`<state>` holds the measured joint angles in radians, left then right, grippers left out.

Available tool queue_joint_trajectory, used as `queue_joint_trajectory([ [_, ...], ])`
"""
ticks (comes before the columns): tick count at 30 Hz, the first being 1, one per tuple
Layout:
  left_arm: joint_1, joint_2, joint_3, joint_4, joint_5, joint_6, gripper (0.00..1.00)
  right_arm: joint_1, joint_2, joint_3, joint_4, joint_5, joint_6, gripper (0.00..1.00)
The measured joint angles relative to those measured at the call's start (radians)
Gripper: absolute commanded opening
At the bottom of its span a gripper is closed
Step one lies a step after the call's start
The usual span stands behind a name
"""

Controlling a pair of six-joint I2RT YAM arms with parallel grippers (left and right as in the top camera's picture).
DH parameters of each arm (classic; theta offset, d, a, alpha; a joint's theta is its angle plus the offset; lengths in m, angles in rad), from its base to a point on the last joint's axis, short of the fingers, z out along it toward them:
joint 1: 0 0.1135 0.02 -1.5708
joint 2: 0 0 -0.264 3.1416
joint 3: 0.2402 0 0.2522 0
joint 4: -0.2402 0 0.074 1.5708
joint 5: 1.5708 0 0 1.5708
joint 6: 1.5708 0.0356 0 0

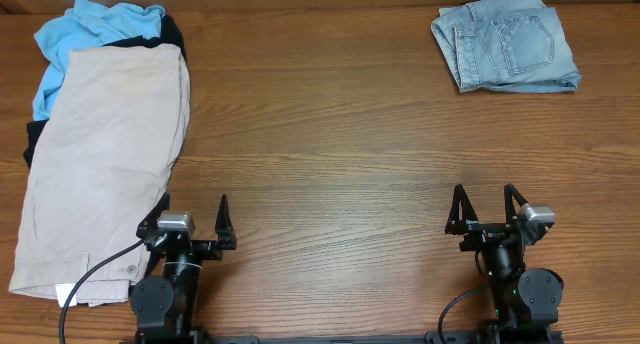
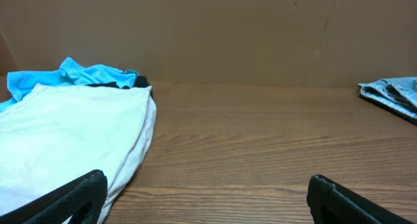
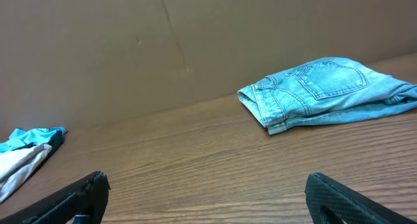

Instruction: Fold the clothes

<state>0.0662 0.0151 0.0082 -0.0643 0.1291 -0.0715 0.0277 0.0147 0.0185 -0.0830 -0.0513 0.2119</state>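
Khaki shorts (image 1: pixel 105 164) lie flat just beside my left gripper (image 1: pixel 193 206), whose fingers are spread wide and empty. My right gripper (image 1: pixel 485 199) is also spread and holds nothing. A light-blue shirt (image 1: pixel 95 26) and a black garment (image 1: pixel 172 32) stick out from under the shorts' far end. Folded jeans (image 1: pixel 505 42) sit at the far right of the wooden table (image 1: pixel 330 134).

Left arm (image 1: pixel 165 289): matte black, rounded joint housing, silver-grey camera box (image 1: pixel 175 222) at the wrist, black cable (image 1: pixel 85 274) looping off its left side.
Left gripper (image 1: pixel 193 204): two black, tapered jaws.
Right arm (image 1: pixel 525 284): same black build, silver-grey wrist box (image 1: pixel 537 215), thin black lead (image 1: pixel 452 306), small green light (image 1: pixel 497 313).
Right gripper (image 1: pixel 484 194): black, pointed jaws.
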Motion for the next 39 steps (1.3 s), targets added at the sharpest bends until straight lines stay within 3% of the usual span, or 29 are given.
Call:
queue_joint_trajectory([
  [16, 0.000, 0.000, 0.000, 0.000, -0.002, 0.000, 1.00, 0.000, 0.000, 0.000, 0.000, 0.000, 0.000, 1.00],
  [25, 0.000, 0.000, 0.000, -0.007, -0.078, -0.001, 1.00, 0.000, 0.000, 0.000, 0.000, 0.000, 0.000, 1.00],
  [39, 0.000, 0.000, 0.000, 0.007, -0.043, -0.051, 1.00, 0.000, 0.000, 0.000, 0.000, 0.000, 0.000, 1.00],
])
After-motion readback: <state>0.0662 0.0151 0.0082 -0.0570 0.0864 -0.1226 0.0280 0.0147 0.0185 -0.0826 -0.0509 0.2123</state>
